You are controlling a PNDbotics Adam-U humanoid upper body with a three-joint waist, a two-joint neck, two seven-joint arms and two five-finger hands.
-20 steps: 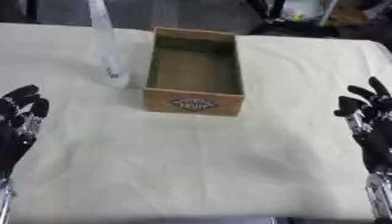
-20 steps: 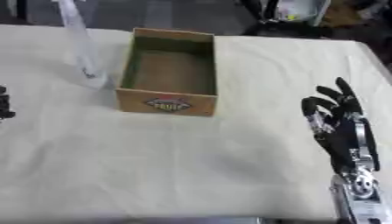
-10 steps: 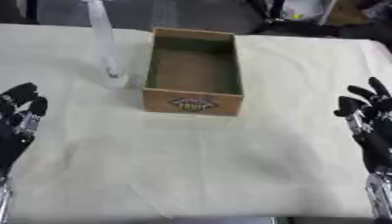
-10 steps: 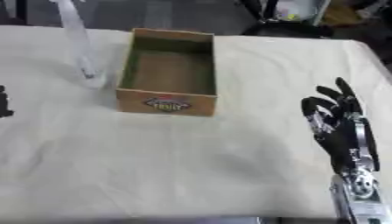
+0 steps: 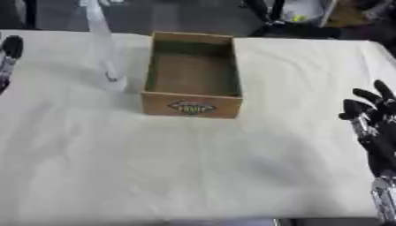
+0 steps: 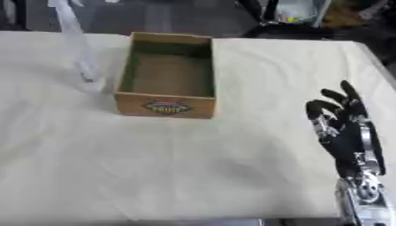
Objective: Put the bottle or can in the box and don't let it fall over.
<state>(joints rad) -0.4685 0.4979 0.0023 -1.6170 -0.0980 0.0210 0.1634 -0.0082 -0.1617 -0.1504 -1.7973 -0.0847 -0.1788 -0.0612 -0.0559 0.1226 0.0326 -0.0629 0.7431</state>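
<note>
Right now I see a clear bottle [image 5: 103, 48] standing upright on the cloth-covered table [image 5: 193, 167], just to the left of an open box [image 5: 192, 74]. They sit close together, though I cannot tell if they touch. Its top runs up to the far edge of the view. The box has a printed label on its near wall, and I see nothing inside it. My right hand [image 6: 344, 130] is over the table at the right, well away from the box, back toward me with its fingers curved, holding nothing. My left hand [image 5: 8, 55] only shows as dark fingers at the far left edge, level with the bottle but apart from it; I cannot tell how its fingers are set
</note>
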